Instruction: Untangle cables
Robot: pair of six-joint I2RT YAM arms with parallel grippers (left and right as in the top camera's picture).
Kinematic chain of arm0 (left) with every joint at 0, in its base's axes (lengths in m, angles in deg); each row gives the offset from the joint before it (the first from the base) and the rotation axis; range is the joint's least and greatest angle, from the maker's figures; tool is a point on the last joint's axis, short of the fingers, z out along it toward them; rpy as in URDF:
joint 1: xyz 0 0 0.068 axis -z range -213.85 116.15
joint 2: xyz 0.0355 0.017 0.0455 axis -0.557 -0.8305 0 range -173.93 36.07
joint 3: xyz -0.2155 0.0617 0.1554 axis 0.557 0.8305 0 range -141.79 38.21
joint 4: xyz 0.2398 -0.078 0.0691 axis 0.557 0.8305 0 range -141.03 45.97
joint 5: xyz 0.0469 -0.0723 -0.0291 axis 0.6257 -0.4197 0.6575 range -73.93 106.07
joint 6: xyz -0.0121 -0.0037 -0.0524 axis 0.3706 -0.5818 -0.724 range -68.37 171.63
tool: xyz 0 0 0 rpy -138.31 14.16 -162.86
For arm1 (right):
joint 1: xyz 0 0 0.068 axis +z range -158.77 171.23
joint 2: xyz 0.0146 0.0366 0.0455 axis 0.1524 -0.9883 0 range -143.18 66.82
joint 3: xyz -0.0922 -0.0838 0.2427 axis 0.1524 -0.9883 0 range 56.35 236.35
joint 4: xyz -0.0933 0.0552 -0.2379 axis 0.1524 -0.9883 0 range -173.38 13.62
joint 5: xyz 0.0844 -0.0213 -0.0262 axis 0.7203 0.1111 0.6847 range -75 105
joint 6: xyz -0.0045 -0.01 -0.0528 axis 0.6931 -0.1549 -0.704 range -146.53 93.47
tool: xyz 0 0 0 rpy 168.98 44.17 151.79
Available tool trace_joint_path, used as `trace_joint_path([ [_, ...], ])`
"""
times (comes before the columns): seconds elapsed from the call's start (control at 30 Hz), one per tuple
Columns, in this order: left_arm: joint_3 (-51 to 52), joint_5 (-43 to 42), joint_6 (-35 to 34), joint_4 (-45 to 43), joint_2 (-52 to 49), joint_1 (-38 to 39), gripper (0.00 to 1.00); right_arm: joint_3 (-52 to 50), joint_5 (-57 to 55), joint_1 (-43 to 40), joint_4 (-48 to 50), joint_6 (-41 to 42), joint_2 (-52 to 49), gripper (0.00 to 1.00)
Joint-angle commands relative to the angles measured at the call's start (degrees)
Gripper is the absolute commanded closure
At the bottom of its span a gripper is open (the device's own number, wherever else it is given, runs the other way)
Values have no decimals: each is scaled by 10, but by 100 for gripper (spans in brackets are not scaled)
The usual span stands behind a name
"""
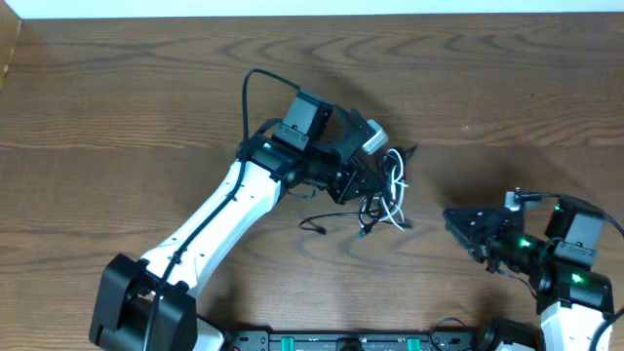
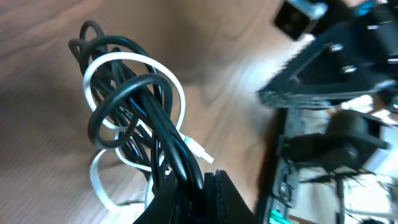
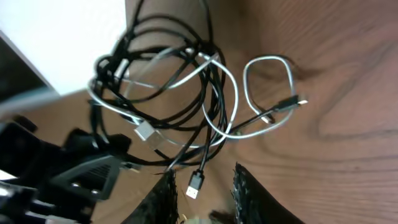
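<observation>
Where the left gripper (image 1: 369, 183) pinches shut, it grips the cables (image 1: 388, 190), a tangle of black loops and one white cord near the middle of the table (image 1: 117, 88). Its wrist view shows black strands clamped between its fingers (image 2: 216, 198). At four o'clock from the bundle, well apart, the right gripper (image 1: 458, 220) stands partly spread, holding nothing. In its own view a black plug end (image 3: 194, 184) hangs between the parted jaws; contact is unclear.
</observation>
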Motion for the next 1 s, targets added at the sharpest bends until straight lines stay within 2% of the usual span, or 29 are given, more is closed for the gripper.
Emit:
trace_joint_path([
  [0.0, -4, -104, 31, -2, 1, 0, 92, 2, 11, 38, 37, -14, -14, 68],
  [0.13, -4, -156, 42, -2, 1, 0, 92, 2, 12, 88, 136, -93, -41, 64],
  [0.3, -4, -156, 41, -2, 1, 0, 92, 2, 42, 130, 188, -136, -75, 68],
  [0.53, -4, -134, 37, 2, 1, 0, 92, 2, 48, 170, 300, -151, -86, 67],
  [0.7, -4, -112, 35, 9, 1, 0, 92, 2, 47, 178, 340, -150, -86, 67],
  [0.9, -4, -119, 24, 11, 1, 0, 92, 2, -50, 198, 335, -121, -87, 82],
  [0.97, -4, -119, 24, 15, 1, 0, 92, 2, -83, 205, 335, -117, -87, 91],
])
